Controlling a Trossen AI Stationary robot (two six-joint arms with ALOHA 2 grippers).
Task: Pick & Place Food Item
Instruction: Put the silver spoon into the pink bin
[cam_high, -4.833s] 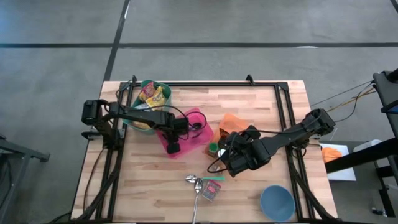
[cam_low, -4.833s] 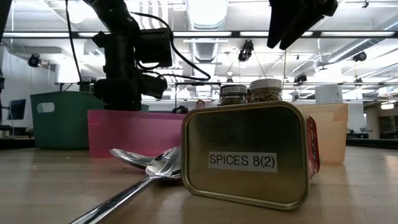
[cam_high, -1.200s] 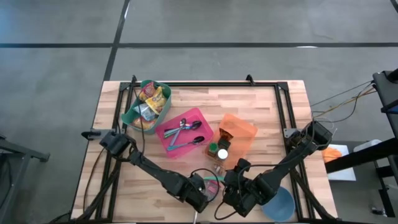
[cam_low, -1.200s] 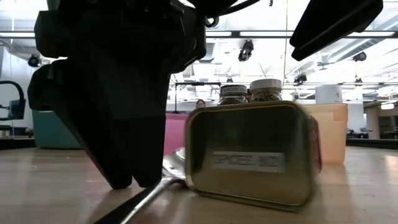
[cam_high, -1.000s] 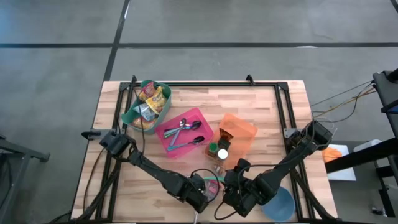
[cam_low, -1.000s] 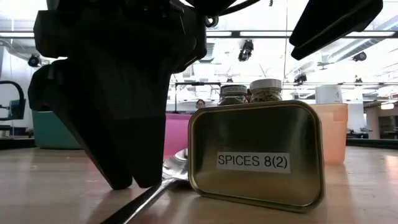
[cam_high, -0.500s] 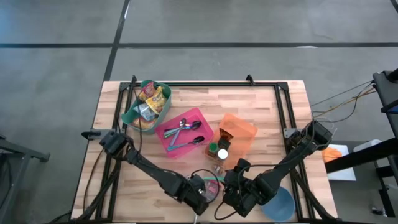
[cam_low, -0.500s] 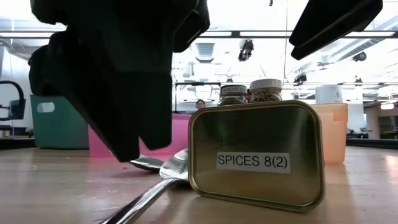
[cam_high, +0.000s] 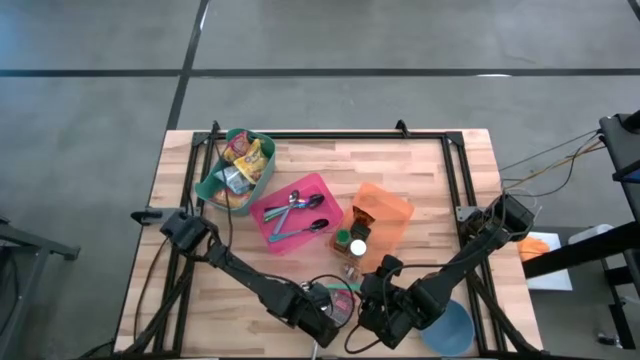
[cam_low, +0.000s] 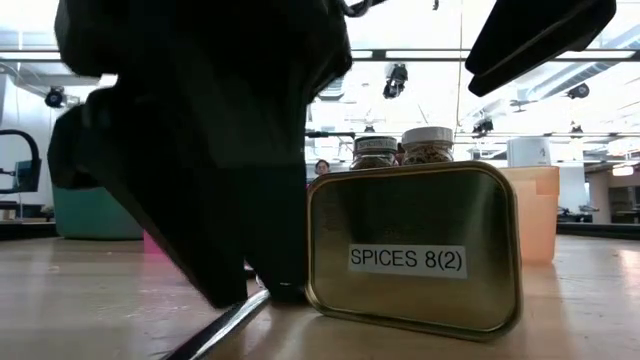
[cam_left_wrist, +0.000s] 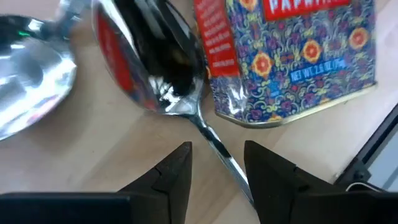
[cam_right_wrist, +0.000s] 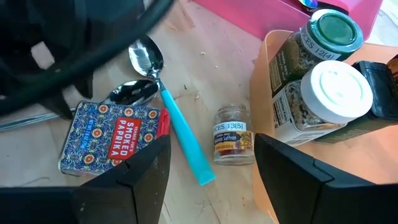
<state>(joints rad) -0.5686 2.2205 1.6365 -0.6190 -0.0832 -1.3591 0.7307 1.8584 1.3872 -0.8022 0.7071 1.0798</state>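
While the smoked paprika tin (cam_right_wrist: 112, 142) stood tipped up on its edge near the front edge of the wooden table (cam_high: 420, 180), its lid showed a blue patterned print with a red label, and its gold base, marked "SPICES 8(2)", faced the low view. A metal spoon (cam_left_wrist: 163, 87) lay just beside it, the bowl touching the tin's side. The left gripper (cam_left_wrist: 216, 167) pointed steeply down over the spoon's handle, its fingers (cam_left_wrist: 174, 174) parted narrowly on either side of the handle and holding nothing. The right gripper (cam_right_wrist: 211, 163) hung near the tin, half open and empty, above a small saffron jar (cam_right_wrist: 233, 140).
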